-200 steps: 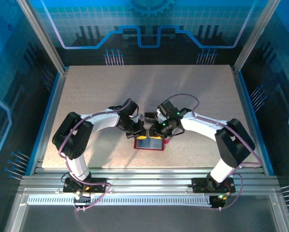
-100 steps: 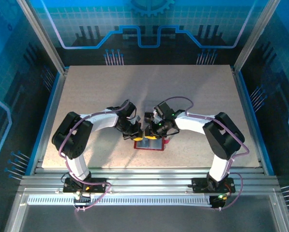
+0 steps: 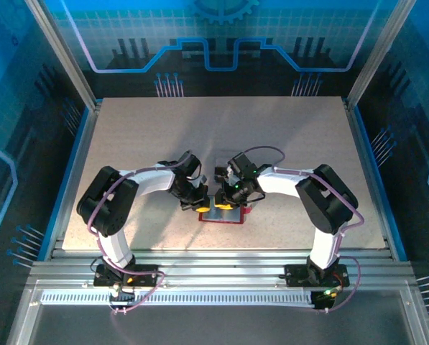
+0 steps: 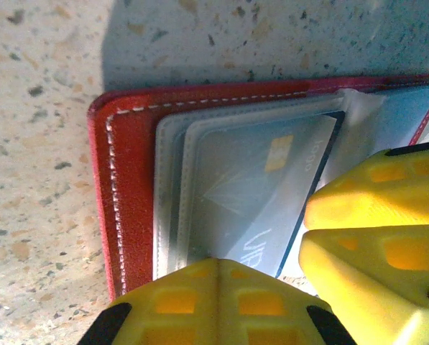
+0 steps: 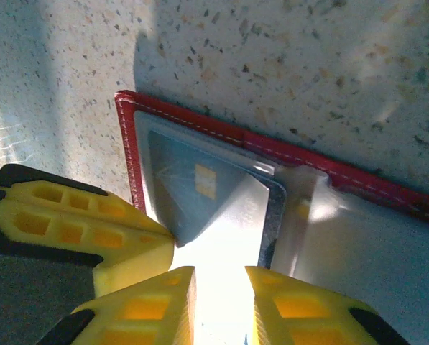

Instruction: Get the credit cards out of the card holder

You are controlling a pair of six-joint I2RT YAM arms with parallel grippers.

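**While left gripper [image 4: 214,277] pins the card holder [image 4: 131,215], right gripper [image 5: 220,277] reaches in**

Lying open and flat on the table [image 3: 164,136] near its front edge, the card holder turns its clear sleeves [image 4: 172,180] upward, a credit card [image 4: 250,194] showing through one. The left gripper, clenched on nothing, apparently presses it down against sliding. The right gripper's jaws stand slightly parted, nothing visibly between, at the card's end.

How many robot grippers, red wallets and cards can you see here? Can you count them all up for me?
Yellow grippers: 2, the left gripper and the right gripper
Red card holder: 1
Tucked-in card that I can make out: 1
Total: 4
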